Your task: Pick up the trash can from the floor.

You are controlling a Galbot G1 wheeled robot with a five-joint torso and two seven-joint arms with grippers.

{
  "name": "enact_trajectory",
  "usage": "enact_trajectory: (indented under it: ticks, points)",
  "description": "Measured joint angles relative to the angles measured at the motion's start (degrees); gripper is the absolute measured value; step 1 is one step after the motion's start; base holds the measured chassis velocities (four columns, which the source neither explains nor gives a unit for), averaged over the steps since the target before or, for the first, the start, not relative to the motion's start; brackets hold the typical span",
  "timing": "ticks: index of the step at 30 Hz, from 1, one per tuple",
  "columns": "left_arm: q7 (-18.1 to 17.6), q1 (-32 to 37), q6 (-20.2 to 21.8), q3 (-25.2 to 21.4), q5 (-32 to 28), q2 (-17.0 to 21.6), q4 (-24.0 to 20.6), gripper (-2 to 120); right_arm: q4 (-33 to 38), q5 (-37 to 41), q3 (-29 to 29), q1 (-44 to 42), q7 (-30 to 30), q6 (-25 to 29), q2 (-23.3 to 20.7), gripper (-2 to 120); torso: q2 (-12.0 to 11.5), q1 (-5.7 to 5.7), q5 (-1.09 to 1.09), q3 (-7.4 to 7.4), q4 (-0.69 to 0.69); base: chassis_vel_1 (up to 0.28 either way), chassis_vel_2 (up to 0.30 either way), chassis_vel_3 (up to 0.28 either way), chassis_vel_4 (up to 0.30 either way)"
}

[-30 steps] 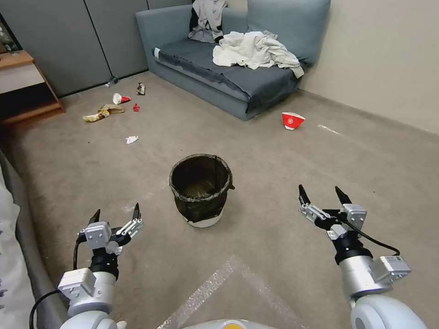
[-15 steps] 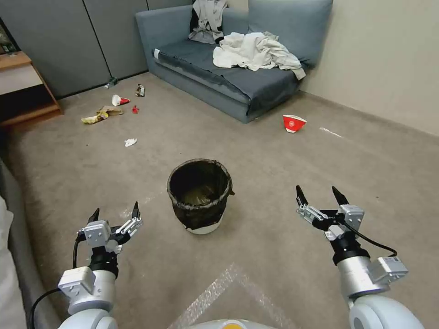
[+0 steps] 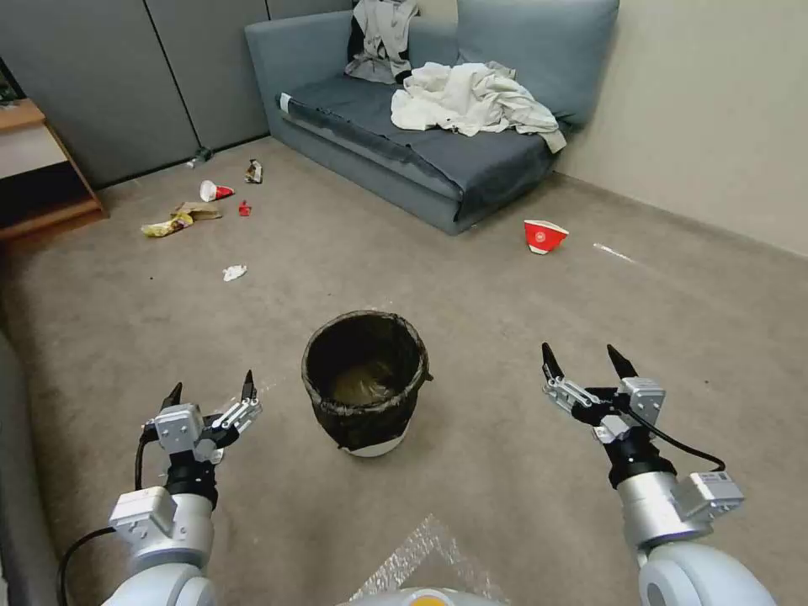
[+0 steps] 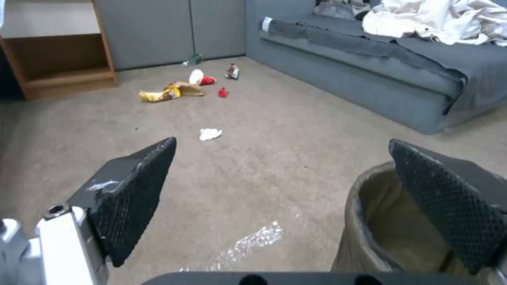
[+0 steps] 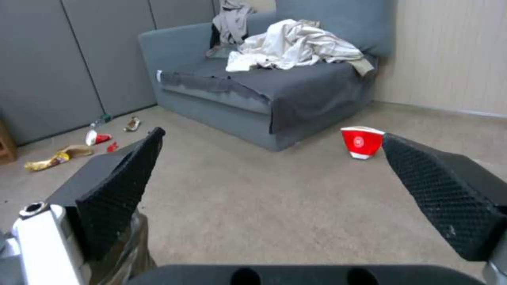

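The trash can [image 3: 365,381], a small round white bin with a dark crinkly bag folded over its rim, stands upright on the beige carpet floor [image 3: 471,286] in the middle of the head view. My left gripper [image 3: 210,390] hovers open to its left, clear of it. On the other side my right gripper [image 3: 581,361] also hangs open, apart from the bin. The left wrist view catches the bin's rim [image 4: 370,213] beside one black fingertip [image 4: 449,198]. In the right wrist view a sliver of the bag [image 5: 129,253] shows behind a finger [image 5: 119,194].
A grey sofa [image 3: 396,160] with crumpled clothes stands at the back. A red-and-white paper bowl [image 3: 544,236] lies on the carpet near its corner. Scattered litter [image 3: 181,220] and a white scrap [image 3: 234,272] lie far left. A wooden shelf [image 3: 38,177] stands at the left wall.
The whole head view has shifted: the bin now sits lower and nearer in the picture, so the camera has moved forward. Both grippers keep their open pose.
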Motion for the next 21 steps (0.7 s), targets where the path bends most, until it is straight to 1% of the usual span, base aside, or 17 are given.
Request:
enact_trajectory:
  ticks: [3,4,5,7,9,10,11,12,13,14,16,17,18,20,21]
  points:
    - [-0.4,-0.8,0.5,0.1,-0.3,0.4,0.3,100,-0.3,-0.1,0.0,0.2,-0.5,0.6,-0.1,100,0.0,0.0,0.0,0.0,0.0,-0.083,0.078,0.096,-0.093]
    - [-1.3,-1.5,1.7,0.4,-1.2,0.8,0.4,100,-0.5,-0.1,0.1,0.3,-0.7,1.0,-0.2,100,0.0,0.0,0.0,0.0,0.0,-0.079,0.071,0.067,-0.043]
    - [-1.3,-1.5,1.7,0.4,-1.2,0.8,0.4,100,-0.5,-0.1,0.1,0.3,-0.7,1.0,-0.2,100,0.0,0.0,0.0,0.0,0.0,-0.079,0.071,0.067,-0.043]
    - [-2.6,-2.8,4.1,0.7,-3.7,1.7,0.3,100,-0.5,-0.2,0.1,0.3,-0.7,1.4,-0.3,100,0.0,0.0,0.01,0.0,0.0,-0.053,0.033,0.039,-0.037]
    - [-4.2,-5.0,8.6,1.2,-7.8,3.4,0.2,100,-0.5,-0.2,0.0,0.3,-0.7,1.5,-0.3,100,0.0,0.0,0.01,-0.01,-0.01,0.0,0.0,0.0,0.0]
    - [-4.2,-5.0,8.6,1.2,-7.8,3.4,0.2,100,-0.5,-0.2,0.0,0.3,-0.7,1.5,-0.3,100,0.0,0.0,0.01,-0.01,-0.01,0.0,0.0,0.0,0.0]
    - [-5.0,-5.9,10.7,1.4,-9.7,4.3,0.2,100,-0.5,-0.2,0.0,0.3,-0.7,1.6,-0.2,100,0.0,0.0,0.0,0.0,0.01,0.0,0.0,0.0,0.0]
    - [-6.1,-7.0,12.8,1.9,-12.2,5.6,0.3,100,-0.5,-0.3,-0.1,0.2,-0.8,1.6,-0.1,100,0.0,0.0,0.0,-0.01,-0.01,0.0,0.0,0.0,0.0]
    - [-7.0,-8.0,14.5,2.3,-14.7,6.8,0.8,100,-0.4,-0.4,-0.1,0.1,-0.8,1.6,0.0,100,0.0,0.0,0.0,-0.01,-0.01,0.0,0.0,0.0,0.0]
    - [-7.0,-8.0,14.5,2.3,-14.7,6.8,0.8,100,-0.4,-0.4,-0.1,0.1,-0.8,1.6,0.0,100,0.0,0.0,0.0,-0.01,-0.01,0.0,0.0,0.0,0.0]
    - [-8.6,-10.0,17.0,3.3,-19.6,9.3,2.4,100,-0.1,-1.1,-0.1,-0.1,-0.8,1.6,0.2,100,0.0,0.0,0.0,0.0,-0.01,0.0,0.0,0.0,0.0]
    - [-8.6,-10.0,17.0,3.3,-19.6,9.3,2.4,100,-0.1,-1.1,-0.1,-0.1,-0.8,1.6,0.2,100,0.0,0.0,0.0,0.0,-0.01,0.0,0.0,0.0,0.0]
    - [-9.3,-10.7,17.7,3.7,-21.5,10.2,3.3,100,0.0,-1.3,-0.1,-0.2,-0.8,1.6,0.3,100,0.0,0.0,0.0,0.0,0.0,0.0,0.0,0.0,0.0]
    - [-12.2,-13.2,19.8,5.6,-26.4,12.5,6.0,100,0.4,-1.7,-0.1,-0.5,-0.8,1.6,0.5,100,0.0,0.0,0.0,0.0,0.0,0.0,0.0,0.0,0.0]
    - [-13.2,-14.3,20.6,6.5,-27.9,13.3,7.2,100,0.5,-1.9,0.0,-0.6,-0.8,1.6,0.7,100,0.0,0.0,0.0,0.0,0.0,0.0,0.0,0.0,0.0]
